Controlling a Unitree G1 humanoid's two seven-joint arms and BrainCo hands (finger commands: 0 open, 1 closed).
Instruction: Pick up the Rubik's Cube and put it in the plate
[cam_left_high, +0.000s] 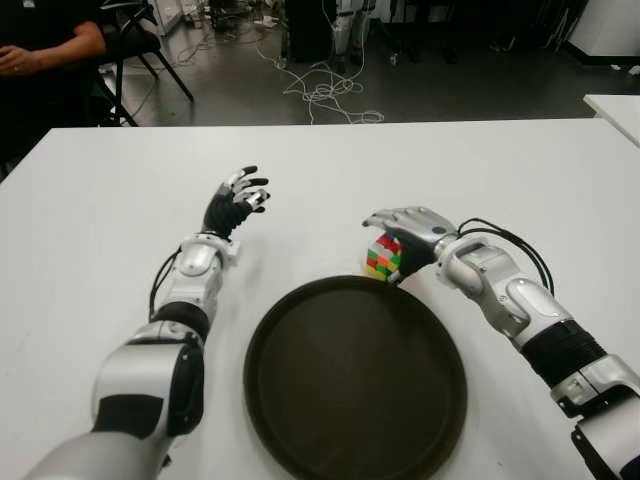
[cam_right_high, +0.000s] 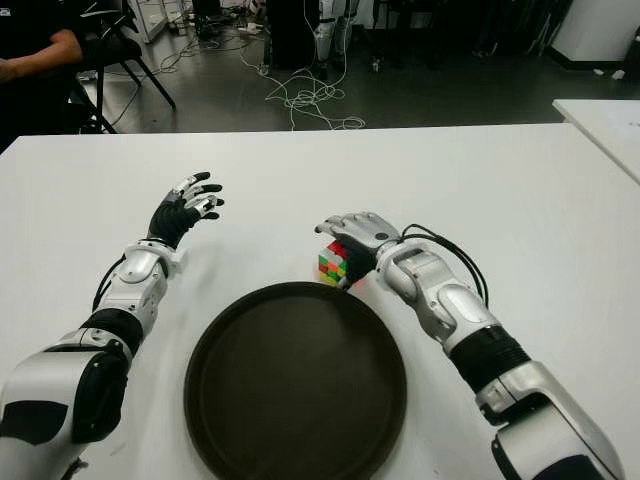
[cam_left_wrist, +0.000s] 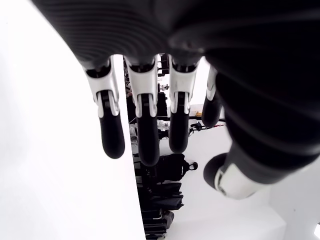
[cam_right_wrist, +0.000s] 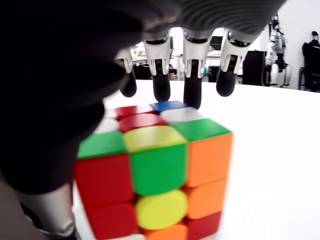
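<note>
A white table (cam_left_high: 520, 170) fills most of the frame, with loose cables (cam_left_high: 325, 90) on the dark floor beyond at upper centre and a seated person (cam_left_high: 45, 50) at upper left.

I see the plate (cam_left_high: 355, 380) on the table (cam_left_high: 90, 200) nearest me, the cube (cam_left_high: 382, 257) just behind its far rim, under my right hand (cam_left_high: 410, 238).

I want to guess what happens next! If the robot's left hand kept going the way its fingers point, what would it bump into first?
Probably nothing: the left hand points across bare white table toward the far edge, and nothing shows in that line.
</note>
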